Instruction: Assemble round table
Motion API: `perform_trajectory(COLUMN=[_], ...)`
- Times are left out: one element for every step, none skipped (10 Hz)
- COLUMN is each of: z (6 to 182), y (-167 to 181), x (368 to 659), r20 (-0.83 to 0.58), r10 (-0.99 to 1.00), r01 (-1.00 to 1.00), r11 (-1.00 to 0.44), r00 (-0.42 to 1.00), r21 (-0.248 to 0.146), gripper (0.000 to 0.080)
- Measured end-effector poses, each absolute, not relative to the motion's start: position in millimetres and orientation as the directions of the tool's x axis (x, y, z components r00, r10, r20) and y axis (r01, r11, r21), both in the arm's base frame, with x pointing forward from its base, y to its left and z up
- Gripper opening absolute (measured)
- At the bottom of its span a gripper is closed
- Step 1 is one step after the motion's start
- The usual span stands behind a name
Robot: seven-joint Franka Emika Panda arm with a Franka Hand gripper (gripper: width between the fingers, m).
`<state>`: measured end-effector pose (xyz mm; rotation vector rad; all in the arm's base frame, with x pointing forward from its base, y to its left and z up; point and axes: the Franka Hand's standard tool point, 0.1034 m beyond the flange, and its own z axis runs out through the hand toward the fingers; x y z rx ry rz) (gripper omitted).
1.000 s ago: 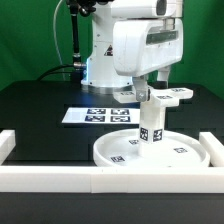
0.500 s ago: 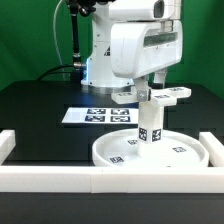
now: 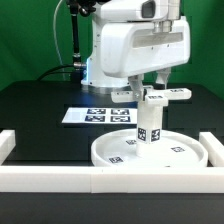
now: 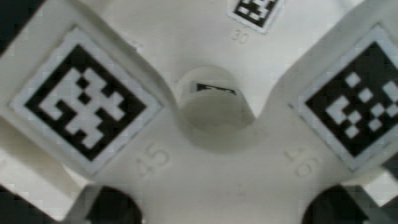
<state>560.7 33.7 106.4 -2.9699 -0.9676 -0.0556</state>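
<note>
Exterior view: the white Franka arm's two-finger pincer (image 3: 152,88) hangs over the short cylindrical white plastic post (image 3: 149,124), which stands upright at the middle of the large rimmed round white plastic disc (image 3: 150,150) directly below the pincer. The post's side carries small square black-and-white tags, and more tags lie flat on the disc's smooth face. The flat cross-shaped white plastic piece (image 3: 166,95) sits at the level of the fingertips, above the post's top, its tagged arms reaching toward the exterior view's left, right and front. The pincer grips the cross, its jaws partly open: the fingers show below the bulky white wrist housing. Behind the pincer and toward the exterior view's left, the thin flat marker board (image 3: 97,115) lies on the matte black table (image 3: 35,110). White straight border rails (image 3: 60,178) with blocky square edges run along the near side, in front of the disc.

Wrist view: the cross fills the frame, smooth and glossy, two of its arms each bearing a large black-and-white tag (image 4: 84,92), with a rounded hub at the centre. Two dark fingertips (image 4: 111,206) show at the frame's edge, blurred.
</note>
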Motion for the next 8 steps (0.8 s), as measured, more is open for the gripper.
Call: perform_trajectory(z=[106.2,105.9,105.8,105.7,105.5,105.3,105.0,105.3], y=[34.5,35.5,35.7,35.8,36.1,36.7,36.7,36.9], x=[561.1,560.6,560.5,560.1,559.9,560.0,560.4,560.7], r20=[0.046,0.053,0.065,0.065,0.064,0.062,0.063,0.063], r10=[0.488,0.368,0.254,0.141,0.034,-0.099,-0.200,-0.254], r01=[0.489,0.369,0.255,0.143,0.035,-0.096,-0.197,-0.250], r11=[-0.872,-0.929,-0.967,-0.990,-0.999,-0.994,-0.979,-0.966], r00=[0.872,0.928,0.965,0.988,0.997,0.993,0.978,0.965], r21=[-0.007,-0.008,-0.009,-0.017,-0.026,-0.045,-0.056,-0.060], gripper=[0.0438,0.0438,0.0439,0.0439,0.0439,0.0439,0.0439,0.0439])
